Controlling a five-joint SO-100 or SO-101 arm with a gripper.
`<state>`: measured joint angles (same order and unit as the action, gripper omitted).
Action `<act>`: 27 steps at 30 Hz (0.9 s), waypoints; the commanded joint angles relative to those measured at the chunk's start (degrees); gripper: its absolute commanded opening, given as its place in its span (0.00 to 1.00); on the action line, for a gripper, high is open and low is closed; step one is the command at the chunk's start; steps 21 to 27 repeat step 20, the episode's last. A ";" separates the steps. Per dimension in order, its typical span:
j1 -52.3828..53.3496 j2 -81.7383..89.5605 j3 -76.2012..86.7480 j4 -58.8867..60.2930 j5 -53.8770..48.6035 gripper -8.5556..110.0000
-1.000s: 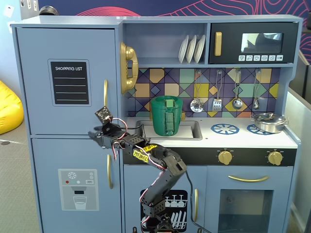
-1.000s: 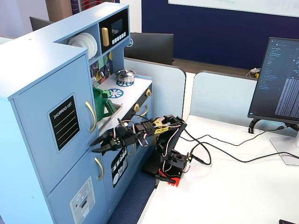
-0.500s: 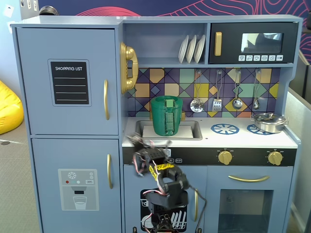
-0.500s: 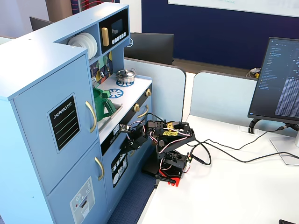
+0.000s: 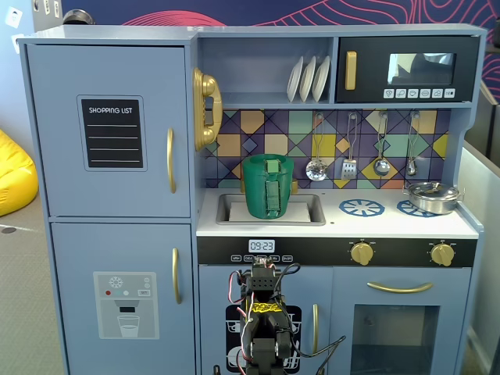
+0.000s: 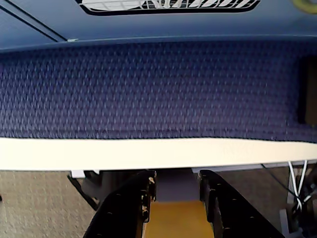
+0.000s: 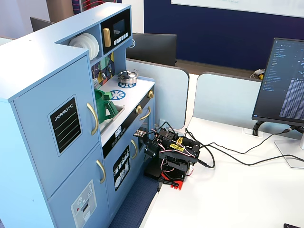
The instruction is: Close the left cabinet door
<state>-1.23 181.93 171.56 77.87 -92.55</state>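
The left cabinet door (image 5: pixel 109 78) is light blue with a black "SHOPPING LIST" panel (image 5: pixel 112 133) and a curved gold handle (image 5: pixel 170 160). It sits flush with the cabinet front in both fixed views (image 7: pixel 42 118). My arm (image 5: pixel 266 320) is folded low on the white table in front of the toy kitchen's lower middle, to the right of that door and well below it. My gripper (image 6: pixel 176 176) points down over the table edge towards the blue carpet. Its black jaws stand apart with nothing between them. It touches no door.
Below is the blue door with the dispenser graphic (image 5: pixel 125 305). A green jug (image 5: pixel 268 186) stands in the sink and a steel pot (image 5: pixel 432 196) on the hob. The black microwave door (image 5: pixel 406 70) is top right. A monitor (image 7: pixel 285 85) and cables (image 7: pixel 228 159) lie on the table.
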 commanded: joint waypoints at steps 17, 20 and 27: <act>0.35 0.18 0.18 9.93 5.89 0.08; 0.44 0.18 0.18 9.93 5.89 0.08; 0.44 0.18 0.18 9.93 5.89 0.08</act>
